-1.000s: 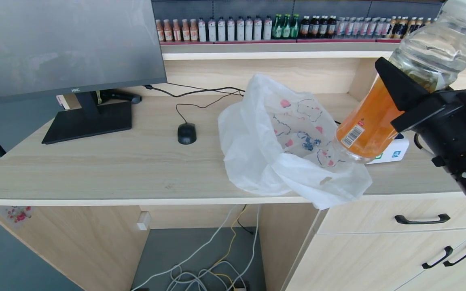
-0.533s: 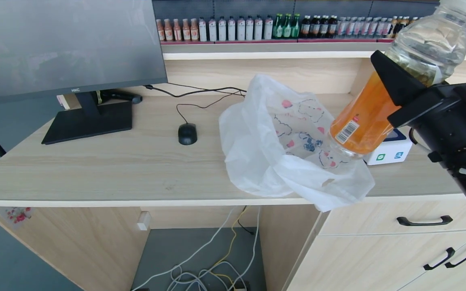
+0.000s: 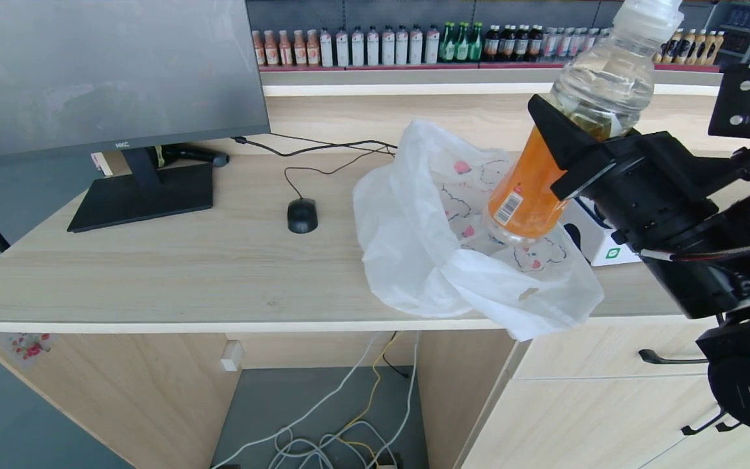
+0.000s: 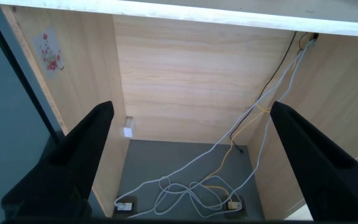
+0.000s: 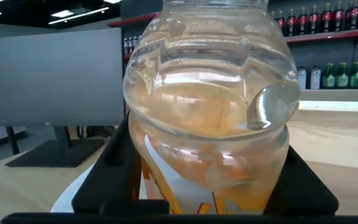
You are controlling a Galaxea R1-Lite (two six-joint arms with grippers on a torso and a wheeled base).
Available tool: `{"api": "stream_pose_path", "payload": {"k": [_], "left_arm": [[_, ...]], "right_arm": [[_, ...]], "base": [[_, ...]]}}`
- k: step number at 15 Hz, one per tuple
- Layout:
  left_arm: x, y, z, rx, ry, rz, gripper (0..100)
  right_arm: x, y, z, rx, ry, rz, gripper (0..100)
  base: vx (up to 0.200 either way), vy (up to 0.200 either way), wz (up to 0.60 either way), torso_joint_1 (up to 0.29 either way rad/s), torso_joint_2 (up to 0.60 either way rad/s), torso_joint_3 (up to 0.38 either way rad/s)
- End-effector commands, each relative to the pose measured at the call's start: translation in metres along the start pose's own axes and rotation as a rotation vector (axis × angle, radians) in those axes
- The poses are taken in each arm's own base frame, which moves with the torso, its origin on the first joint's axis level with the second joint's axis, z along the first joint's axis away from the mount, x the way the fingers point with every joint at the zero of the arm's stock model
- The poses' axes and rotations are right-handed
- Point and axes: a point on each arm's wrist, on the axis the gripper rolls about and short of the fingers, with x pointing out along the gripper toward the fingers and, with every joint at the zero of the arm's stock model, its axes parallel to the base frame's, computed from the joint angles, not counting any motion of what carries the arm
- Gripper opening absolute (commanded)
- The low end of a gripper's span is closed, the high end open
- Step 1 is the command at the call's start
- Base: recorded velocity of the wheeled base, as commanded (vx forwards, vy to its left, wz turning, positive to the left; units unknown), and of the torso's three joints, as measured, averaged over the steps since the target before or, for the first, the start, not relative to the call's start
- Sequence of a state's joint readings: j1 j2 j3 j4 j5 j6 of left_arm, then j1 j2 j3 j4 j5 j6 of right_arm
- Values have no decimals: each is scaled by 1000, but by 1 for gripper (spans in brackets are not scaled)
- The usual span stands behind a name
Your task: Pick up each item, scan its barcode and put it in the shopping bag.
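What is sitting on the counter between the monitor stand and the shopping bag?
A black computer mouse, with bare counter on either side of it, as the head view shows.

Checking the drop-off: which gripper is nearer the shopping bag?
Right. The right gripper holds the bottle over the shopping bag; the left gripper sits low, facing under the counter.

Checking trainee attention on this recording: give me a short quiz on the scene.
1. True or false: the right tool grips the bottle with its base over the bag.
2. The bottle is: A upright, B tilted, C upside down.
3. Fill in: the left tool is ____ (open or shut).
Key: 1 true; 2 B; 3 open.
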State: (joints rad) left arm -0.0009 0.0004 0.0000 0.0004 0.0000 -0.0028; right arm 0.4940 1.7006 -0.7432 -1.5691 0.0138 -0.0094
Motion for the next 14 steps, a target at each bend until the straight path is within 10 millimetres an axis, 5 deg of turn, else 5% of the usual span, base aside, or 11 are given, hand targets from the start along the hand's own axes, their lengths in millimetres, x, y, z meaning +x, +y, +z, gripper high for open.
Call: {"api": "stream_pose_path", "payload": {"k": [1, 4, 14], "left_arm": [[0, 0, 0, 0, -1, 1, 100], [0, 0, 0, 0, -1, 1, 100], [0, 0, 0, 0, -1, 1, 100]], "right_arm": [[8, 3, -18, -22, 29, 31, 0], [31, 5, -22, -33, 7, 50, 0], [54, 4, -85, 50, 72, 44, 0]], "base": [[0, 0, 0, 0, 0, 0], [0, 0, 0, 0, 0, 0], [0, 0, 0, 0, 0, 0]]}}
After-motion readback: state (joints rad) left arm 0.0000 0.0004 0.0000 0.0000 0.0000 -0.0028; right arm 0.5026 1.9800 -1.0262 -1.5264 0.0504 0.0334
